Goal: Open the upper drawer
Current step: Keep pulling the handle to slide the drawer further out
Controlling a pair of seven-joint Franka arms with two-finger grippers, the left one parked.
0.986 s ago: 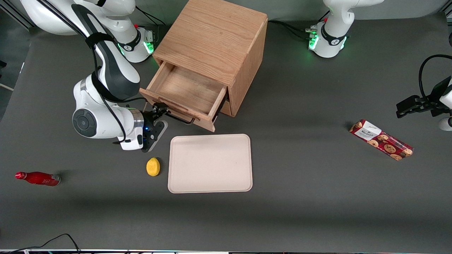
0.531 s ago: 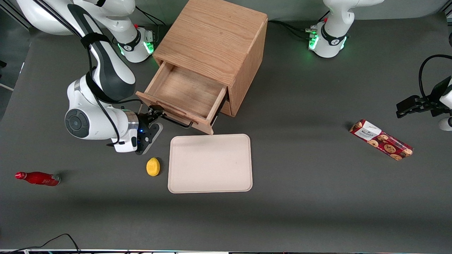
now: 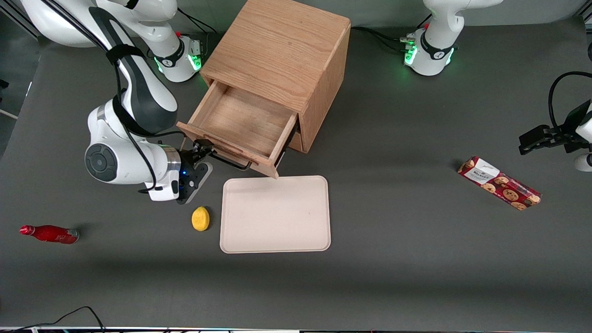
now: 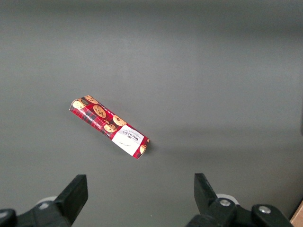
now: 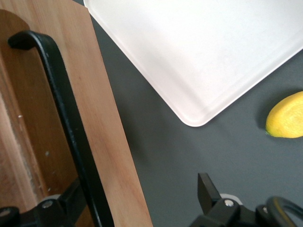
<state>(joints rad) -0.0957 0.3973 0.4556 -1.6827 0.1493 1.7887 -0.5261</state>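
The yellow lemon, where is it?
In the front view the lemon lies on the table beside the cream tray, nearer the camera than the gripper at the upper drawer handle.

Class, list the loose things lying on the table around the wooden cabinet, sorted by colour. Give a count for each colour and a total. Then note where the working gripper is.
Red: 2, the bottle and the cookie box
Yellow: 1, the lemon
Cream: 1, the tray
Total: 4
The gripper is at the black handle of the pulled-out upper drawer.

Claw low, fingers spread apart
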